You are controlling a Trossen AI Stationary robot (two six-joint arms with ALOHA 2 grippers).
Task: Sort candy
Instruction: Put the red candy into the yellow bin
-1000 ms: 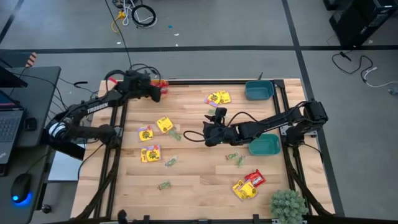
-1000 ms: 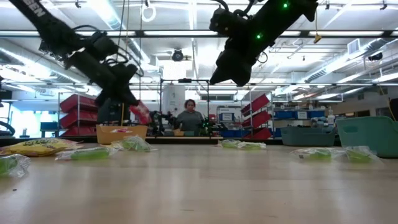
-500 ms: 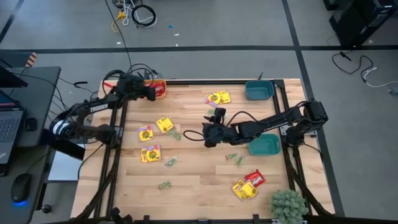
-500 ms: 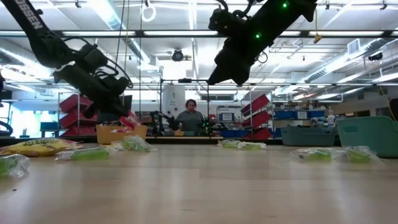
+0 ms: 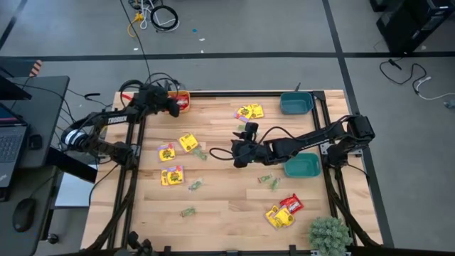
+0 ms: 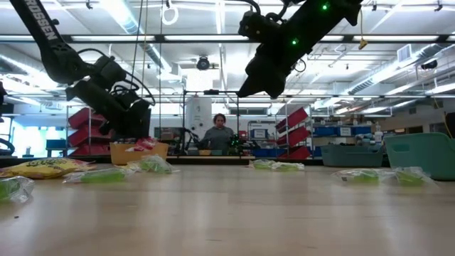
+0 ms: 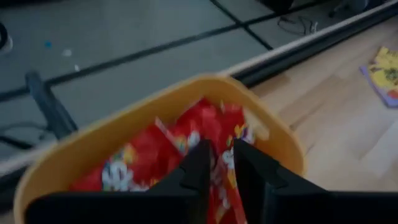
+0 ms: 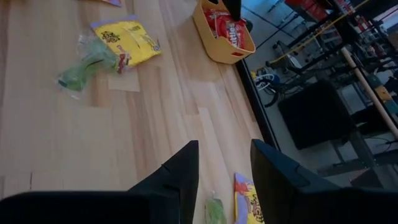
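My left gripper is over the orange bowl at the table's far left corner, opening, having let go of a red candy packet. More red packets lie in that bowl. My right gripper hovers open above the middle of the table, touching nothing; in its wrist view bare wood shows between the fingers. Yellow packets, pale green ones and a red and yellow pile lie flat on the wood. My left gripper's two fingers stand a little apart over the red packet, coming from above at a slant. The packet lies below the fingers in the orange bowl, on the red packets inside.
Two teal bowls stand on the table's right side, one at the far edge, one by the right arm. A green plant sits at the near right corner. A person shows far behind the table.
My left gripper has come down toward the orange bowl with the red packet, which hung clear above the rim a second ago and now lies in the bowl. My right arm has kept still.
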